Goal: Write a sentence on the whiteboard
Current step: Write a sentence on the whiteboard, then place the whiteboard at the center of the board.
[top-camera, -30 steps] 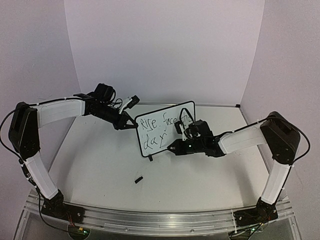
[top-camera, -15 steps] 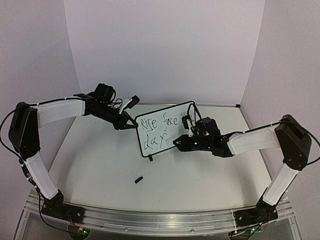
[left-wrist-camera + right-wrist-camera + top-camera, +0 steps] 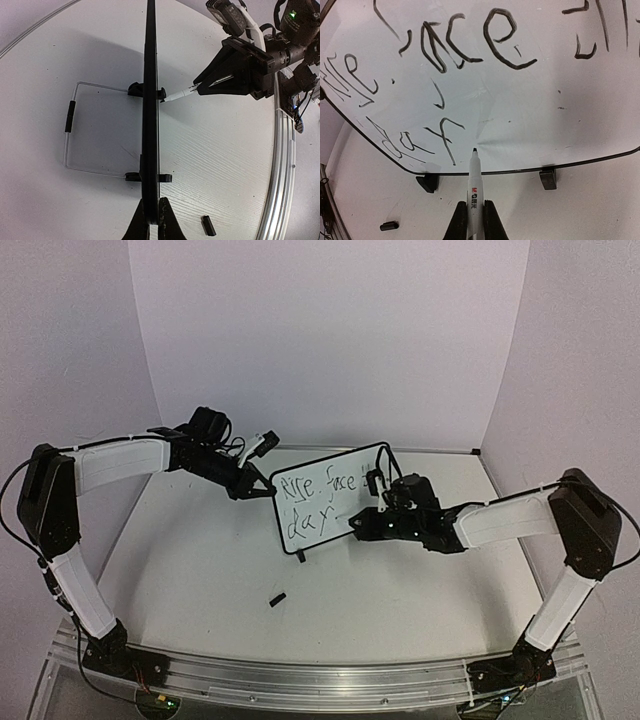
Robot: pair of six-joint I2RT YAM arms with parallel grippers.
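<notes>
Upper-right strokes of the sentence (image 3: 487,45), beyond the right wrist view's edge.

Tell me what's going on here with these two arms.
The left pincer grips the board by its side edge, holding it upright. The right pincer holds a marker, tip at the board's lower part, just right of the second line of writing. Two lines of words are already on it.
</notes>
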